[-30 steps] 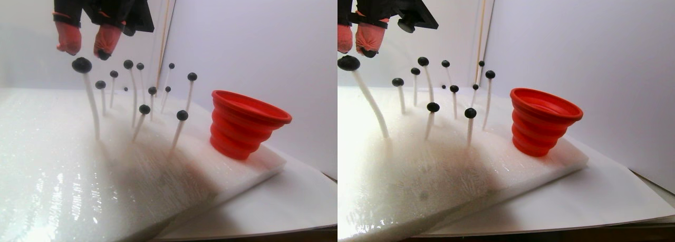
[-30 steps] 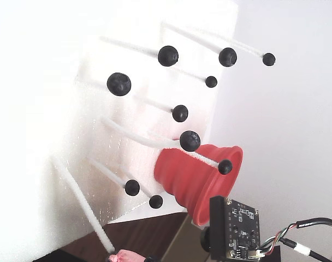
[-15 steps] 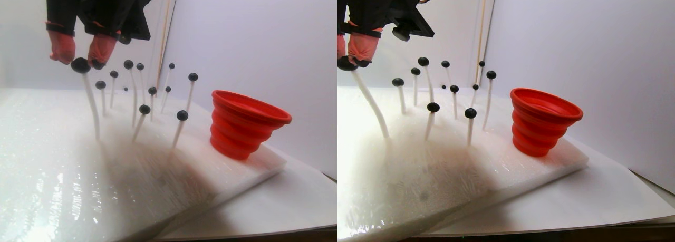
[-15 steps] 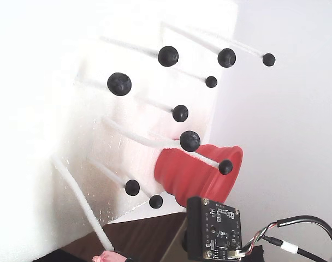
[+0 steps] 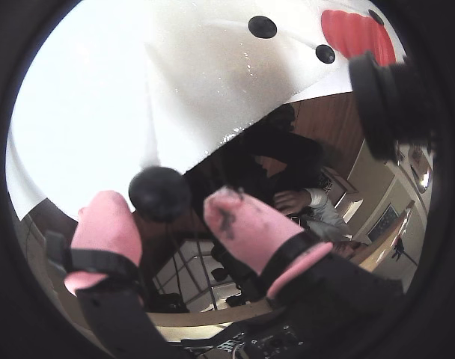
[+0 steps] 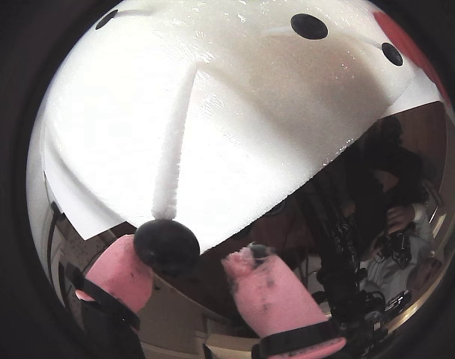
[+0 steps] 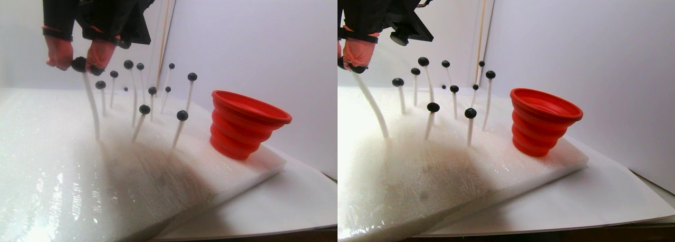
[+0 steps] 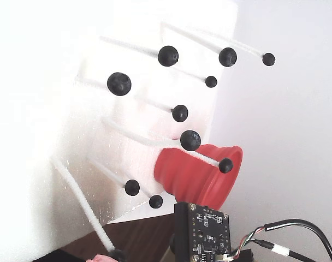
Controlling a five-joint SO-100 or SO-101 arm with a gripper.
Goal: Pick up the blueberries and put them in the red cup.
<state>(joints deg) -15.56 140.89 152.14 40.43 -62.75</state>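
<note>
Pink tool had dropped around the berry farthest from the cup, fingers open and straddling it, not yet closed; grasp looked imminent.

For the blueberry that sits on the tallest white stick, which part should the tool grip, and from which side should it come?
Grip the blueberry itself across its round middle, coming from above, off the stick's free end. It caps a thin white stick rooted in the foam slab, so only the ball gives the pink fingertips a hold. The tool already straddles it, seemingly not fully closed.
</note>
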